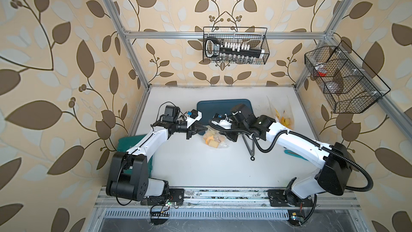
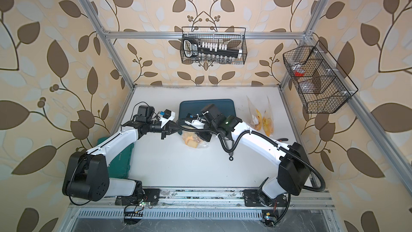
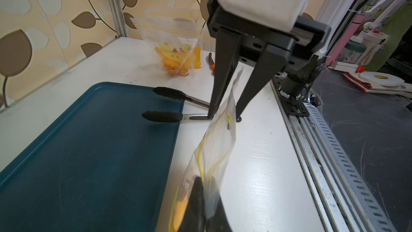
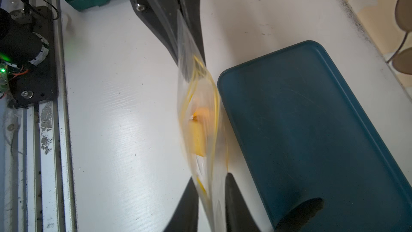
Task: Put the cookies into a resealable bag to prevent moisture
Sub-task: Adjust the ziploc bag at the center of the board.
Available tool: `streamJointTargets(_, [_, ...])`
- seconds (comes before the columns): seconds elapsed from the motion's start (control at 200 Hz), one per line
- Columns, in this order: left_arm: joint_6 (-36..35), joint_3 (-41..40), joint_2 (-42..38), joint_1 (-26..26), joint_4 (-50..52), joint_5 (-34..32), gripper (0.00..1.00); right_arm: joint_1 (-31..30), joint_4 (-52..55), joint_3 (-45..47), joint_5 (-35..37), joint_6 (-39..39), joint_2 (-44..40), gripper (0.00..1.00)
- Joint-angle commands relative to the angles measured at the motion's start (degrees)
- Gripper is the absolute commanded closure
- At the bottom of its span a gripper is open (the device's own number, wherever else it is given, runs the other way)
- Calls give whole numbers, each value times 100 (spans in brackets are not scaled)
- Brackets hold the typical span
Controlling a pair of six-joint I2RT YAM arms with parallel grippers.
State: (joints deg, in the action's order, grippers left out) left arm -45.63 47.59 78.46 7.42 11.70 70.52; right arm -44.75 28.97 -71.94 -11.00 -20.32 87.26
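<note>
Gripping the resealable bag [image 1: 214, 139] from opposite ends, the two arms meet over the middle of the white table [image 1: 200, 170]. The left gripper [image 4: 192, 56] has its fingers pinched tight on one edge of the clear plastic. The right gripper [image 3: 225, 116] is closing on the other end, and the film runs up between its two black fingertips.

The bag stretches between them as a narrow strip, with its yellow seal lines running along its length. Its lower part sags toward the tabletop. The cookies [image 1: 213, 144] sit inside that sagging part, between the two grippers and below the level of their tips. They show as a few orange-yellow pieces and a brown one. The right wrist view is blurred, so their shapes cannot be made out.

Just beside the bag, toward the back wall, lies a dark teal tray [image 3: 89, 152]. Black-tipped tongs [image 3: 169, 94] rest with their tips over its edge. More clear bags [image 3: 174, 41] with orange-yellow shapes stand near the back right corner, well apart from the held one.
</note>
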Motion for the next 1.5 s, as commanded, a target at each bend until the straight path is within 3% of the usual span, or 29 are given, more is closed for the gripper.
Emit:
streamJointTargets(0.0, [73,26,-34,-29,-141,232,100,-59,6,-311,-121,-103,145,100])
streamJointTargets(0.02, [72,22,-42,-30,-138,234,100,-56,35,-345,-141,-119,185,99])
streamJointTargets(0.05, [67,22,-41,-25,-142,235,100,-69,53,-372,-129,-139,222,75])
streamJointTargets(0.07, [71,22,-41,-29,-142,234,100,-82,25,-373,-103,-139,235,70])
streamJointTargets(0.115, [71,22,-52,-29,-142,241,100,-106,-64,-356,-46,-110,246,100])
streamJointTargets(0.21, [84,13,-56,-30,-160,252,100,-106,-340,-250,-83,-62,207,100])
streamJointTargets(0.255, [87,4,-58,-30,-176,252,100,-113,-555,-162,-106,-48,163,70])
streamJointTargets(0.275, [89,5,-58,-30,-177,252,100,-110,-638,-127,-124,-44,147,67])
streamJointTargets(0.335, [96,4,-66,-30,-183,235,100,-107,-733,-126,-198,-34,141,100])
streamJointTargets(0.41, [110,13,-68,-25,-178,225,100,-113,-762,-153,-304,-70,179,99])
streamJointTargets(0.46, [111,4,-68,-29,-186,234,100,-114,-820,-150,-337,-79,207,70])
streamJointTargets(0.505, [106,9,-67,-30,-178,227,100,-113,-819,-190,-348,-83,256,100])
streamJointTargets(0.61, [121,1,-61,-25,-195,223,100,-136,-799,-282,-350,-153,361,100])
streamJointTargets(0.67, [158,-4,-58,-25,-238,225,100,-154,-988,-195,-363,-189,331,62])
streamJointTargets(0.69, [161,-1,-52,-30,-247,225,100,-148,-1029,-182,-380,-207,328,60])
streamJointTargets(0.785, [183,-11,-67,-21,-248,216,100,-153,-886,-319,-549,-323,477,97])
streamJointTargets(0.875, [194,-22,-80,-30,-256,215,100,-159,-845,-393,-536,-389,610,67])
streamJointTargets(0.895, [199,-29,-85,-29,-256,216,100,-169,-899,-380,-500,-381,621,73])
streamJointTargets(0.925, [192,-31,-90,-30,-263,216,100,-170,-962,-379,-461,-348,633,100])
streamJointTargets(1.02, [190,-36,-94,-30,-257,199,100,-177,-982,-473,-559,-348,703,100])
streamJointTargets(1.085, [193,-26,-83,-25,-248,173,100,-198,-1158,-441,-544,-335,692,72])
streamJointTargets(1.105, [194,-22,-76,-25,-233,164,100,-197,-1195,-440,-550,-336,695,75])
streamJointTargets(1.14, [185,-22,-80,-29,-215,146,100,-199,-1211,-484,-596,-329,712,100])
streamJointTargets(1.215, [177,-22,-67,-28,-213,113,100,-195,-1094,-627,-744,-390,815,100])
streamJointTargets(1.265, [174,-21,-60,-30,-206,98,100,-202,-1116,-655,-730,-400,846,77])
streamJointTargets(1.31, [166,-12,-52,-29,-187,84,100,-208,-1145,-670,-707,-387,876,100])
streamJointTargets(1.41, [165,4,-26,-30,-163,39,100,-200,-1077,-703,-619,-387,892,100])
streamJointTargets(1.46, [171,11,-15,-30,-164,4,100,-200,-1141,-602,-521,-368,834,79])
streamJointTargets(1.495, [204,13,-22,-26,-198,-52,100,-183,-1180,-533,-485,-338,788,94])
